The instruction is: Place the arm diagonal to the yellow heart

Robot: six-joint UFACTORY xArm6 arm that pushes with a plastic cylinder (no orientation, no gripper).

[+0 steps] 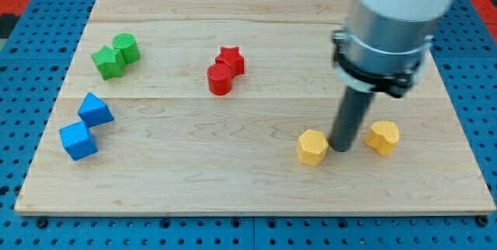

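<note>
Fingers are absent on this arm: it ends in a rod, so nothing spreads or pinches, and its tip [342, 148] rests on the board [256, 196] between two yellow blocks. Which one is the heart is hard to tell; the yellow block at right [383, 137] shows a notched, heart-like outline, while the yellow block at left [312, 147] looks more hexagonal. Both lie low on the view's right side, the left one just beside the tip, the right one near it. Taken as the heart, the right block has the tip almost level with it rather than diagonal. Shifting to a corner position risks nudging either yellow block, since the gap is narrow. Farther off are a red star [231, 59] touching a red cylinder [220, 79], two green blocks [116, 55] and two blue blocks [86, 126].
</note>
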